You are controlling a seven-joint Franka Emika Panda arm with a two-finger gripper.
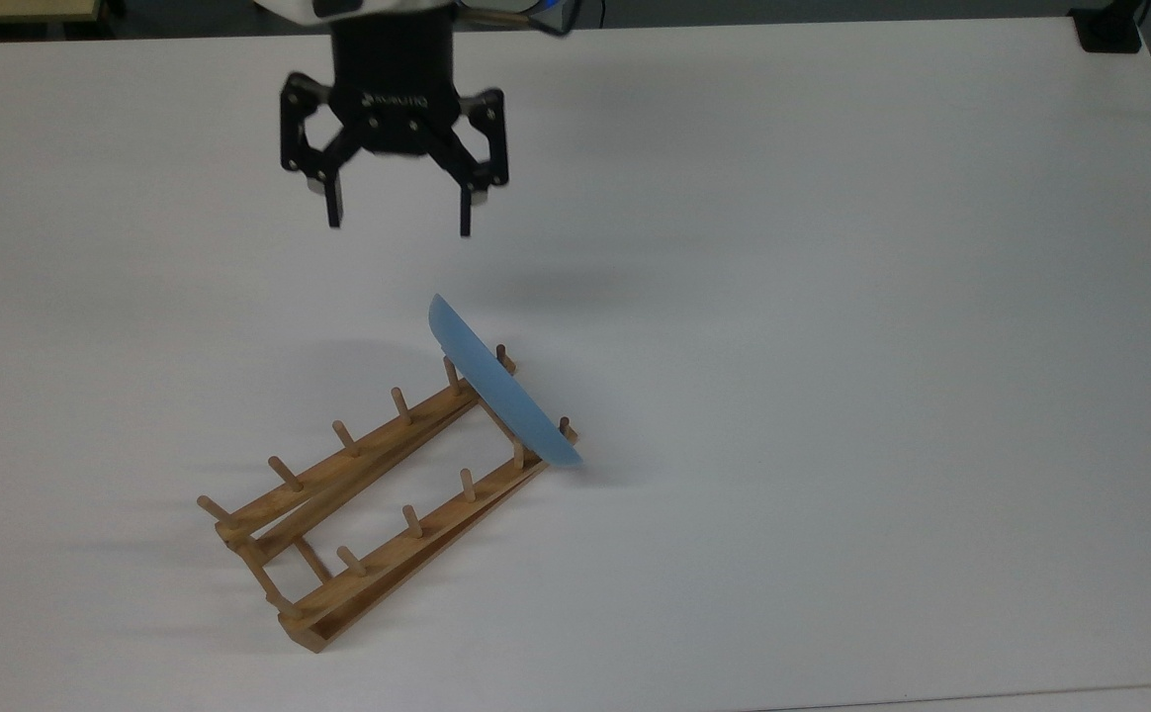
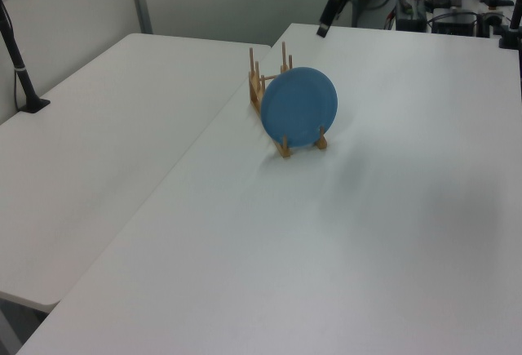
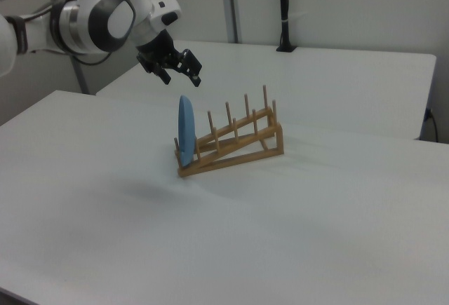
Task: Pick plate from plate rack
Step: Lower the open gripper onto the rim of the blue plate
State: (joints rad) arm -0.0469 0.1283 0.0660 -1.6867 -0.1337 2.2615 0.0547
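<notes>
The white matte surface [image 1: 833, 297] is wide and smooth, and a second white table [image 2: 106, 126] stands just beside it, at the left view's left. Grey partition walls [image 3: 337, 3] with upright poles close the room behind. The white robot arm [image 3: 98, 14] reaches over the surface. The plate rack [image 1: 378, 504] is light-brown wood: two long rails, crossbars and rows of round upright pegs, and it rises toward one end in the right view. The plate [image 1: 501, 386] is round, light blue and matte; it stands on its edge between the pegs at the rack's end, at the top view's right. The black claw [image 1: 399, 229] hangs above the surface, apart from the plate, with its two fingers spread wide and nothing between them.
</notes>
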